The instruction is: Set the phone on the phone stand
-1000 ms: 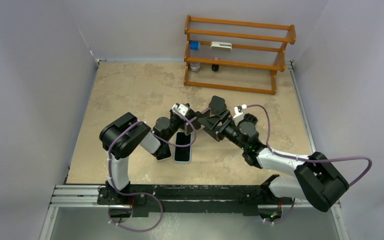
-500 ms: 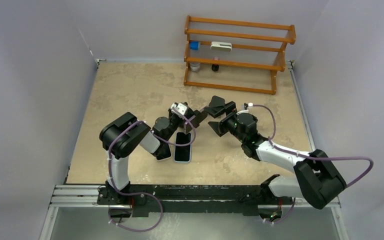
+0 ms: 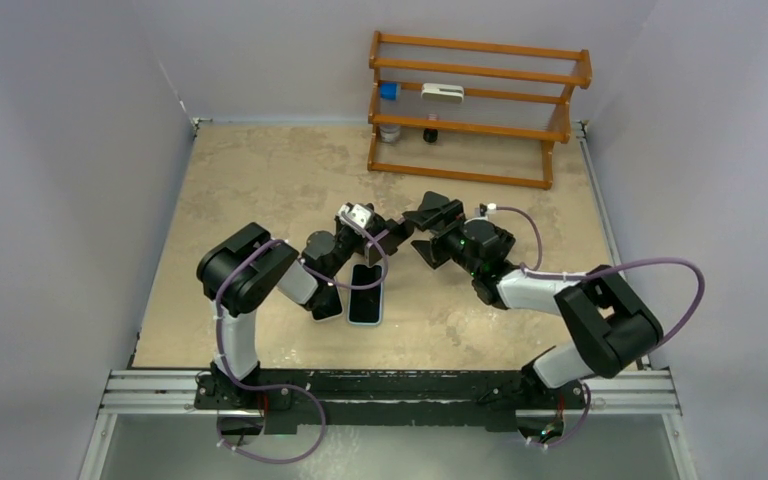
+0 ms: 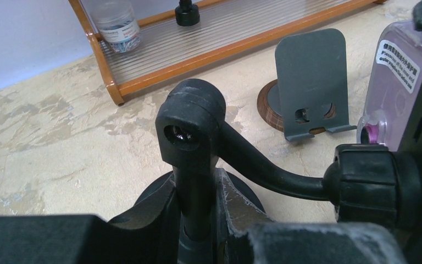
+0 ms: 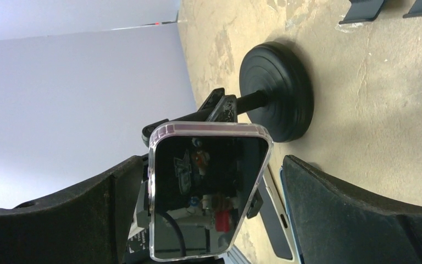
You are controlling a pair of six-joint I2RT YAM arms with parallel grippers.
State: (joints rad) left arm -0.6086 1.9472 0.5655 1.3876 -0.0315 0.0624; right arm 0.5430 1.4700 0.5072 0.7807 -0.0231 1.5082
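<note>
Elbow has swung inward — my right gripper point(image 5: 214, 165) gapes around the phone point(image 5: 206, 190), dark-screened, clear-cased; left gripper point(image 4: 198, 212) clamps the phone stand point(image 4: 189, 126).

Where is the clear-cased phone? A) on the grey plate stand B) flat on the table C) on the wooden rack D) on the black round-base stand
D: the right wrist view shows the clear-cased phone at the head of the black stand, between the spread right fingers.

Phone point(image 5: 209, 190) (clear-cased) on black stand point(image 5: 277, 91)
</note>
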